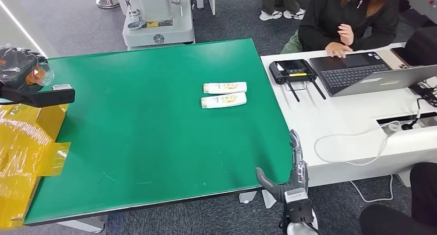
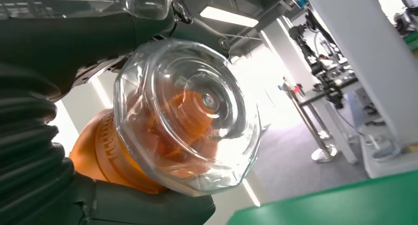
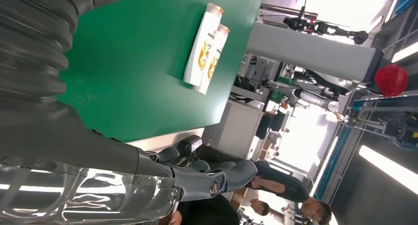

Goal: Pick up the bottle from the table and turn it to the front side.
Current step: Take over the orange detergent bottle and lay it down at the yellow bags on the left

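Two white bottles flat on the green table (image 1: 144, 142), right of its middle, well away from both hands. Far bottle (image 1: 224, 87) and near bottle (image 1: 223, 100) side by side, almost touching along their long sides. Long axis of each running left to right across the table, parallel to the near edge. Faces with a yellow print turned upward. Which end carries the cap: cannot tell from the head view; in the right wrist view a small golden tip at the farther end of each.

Right hand (image 1: 291, 178) low at the near right corner of the table, just off the edge. Fingers stretched out and apart, thumb spread to the side, nothing in them.

Left hand (image 1: 20, 70) raised at the far left, above the table edge. Close against it a clear faceted piece (image 2: 187, 116) with orange inside. Whether the fingers really grip this piece, or how far closed: cannot tell.

Below the left hand a yellow box (image 1: 31, 142). Right of the green table a white table (image 1: 350, 127) with a laptop (image 1: 360, 72) and a black router (image 1: 293, 72); behind it a seated person (image 1: 350, 18), hands near the laptop.
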Tool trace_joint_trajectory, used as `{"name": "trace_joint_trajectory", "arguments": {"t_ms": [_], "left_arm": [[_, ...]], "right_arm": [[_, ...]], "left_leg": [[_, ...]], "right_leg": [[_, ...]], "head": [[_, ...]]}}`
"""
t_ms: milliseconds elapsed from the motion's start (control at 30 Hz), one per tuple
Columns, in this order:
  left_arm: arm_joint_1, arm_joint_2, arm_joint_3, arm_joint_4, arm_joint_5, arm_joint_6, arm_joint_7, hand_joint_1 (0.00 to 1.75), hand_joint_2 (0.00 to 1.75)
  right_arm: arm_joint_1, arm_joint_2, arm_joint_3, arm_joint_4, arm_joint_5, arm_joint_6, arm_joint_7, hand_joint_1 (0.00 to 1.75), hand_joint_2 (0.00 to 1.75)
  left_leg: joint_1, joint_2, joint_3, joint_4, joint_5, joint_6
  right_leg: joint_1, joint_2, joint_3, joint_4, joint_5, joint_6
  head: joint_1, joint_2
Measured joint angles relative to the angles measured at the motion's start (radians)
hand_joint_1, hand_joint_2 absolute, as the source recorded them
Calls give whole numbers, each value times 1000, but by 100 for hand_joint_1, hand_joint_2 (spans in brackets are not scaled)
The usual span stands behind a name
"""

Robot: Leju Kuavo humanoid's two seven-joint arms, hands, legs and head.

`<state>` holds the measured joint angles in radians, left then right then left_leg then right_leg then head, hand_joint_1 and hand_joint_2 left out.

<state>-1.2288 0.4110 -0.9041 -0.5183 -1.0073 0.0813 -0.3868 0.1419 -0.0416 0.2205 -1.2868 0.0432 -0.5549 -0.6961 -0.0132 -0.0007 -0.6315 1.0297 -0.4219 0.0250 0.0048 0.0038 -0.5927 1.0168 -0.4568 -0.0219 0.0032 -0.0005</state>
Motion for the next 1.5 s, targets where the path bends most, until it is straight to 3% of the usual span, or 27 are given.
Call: {"name": "trace_joint_trajectory", "arguments": {"t_ms": [467,867,1133,1333,1500], "left_arm": [[6,5,-35,22,43,-27,-11,175,175],[70,-44,-88,84,35,-107,-6,175,175],[90,-52,-110,126,14,-136,-1,175,175],[87,-53,-129,147,-24,-143,49,175,175],[87,-52,-152,161,-81,-128,148,175,175]], "right_arm": [[-14,3,0,-3,1,10,4,0,175],[-26,47,-31,-40,31,48,37,0,175],[-52,62,-41,-13,16,48,26,0,175],[-40,76,-59,-12,20,38,19,0,175],[-12,84,-67,-24,23,28,18,0,175]], "left_leg": [[0,-1,-1,0,1,-1],[1,0,-1,0,1,-1],[1,0,0,0,1,-1],[1,0,0,0,1,-2],[1,0,0,0,1,-2]], "right_leg": [[0,-1,0,0,0,-1],[1,0,0,0,1,-1],[1,0,0,0,1,-1],[1,0,0,0,1,-1],[1,0,0,0,1,-1]], "head": [[0,0],[0,0],[0,0],[0,0],[0,0]]}}
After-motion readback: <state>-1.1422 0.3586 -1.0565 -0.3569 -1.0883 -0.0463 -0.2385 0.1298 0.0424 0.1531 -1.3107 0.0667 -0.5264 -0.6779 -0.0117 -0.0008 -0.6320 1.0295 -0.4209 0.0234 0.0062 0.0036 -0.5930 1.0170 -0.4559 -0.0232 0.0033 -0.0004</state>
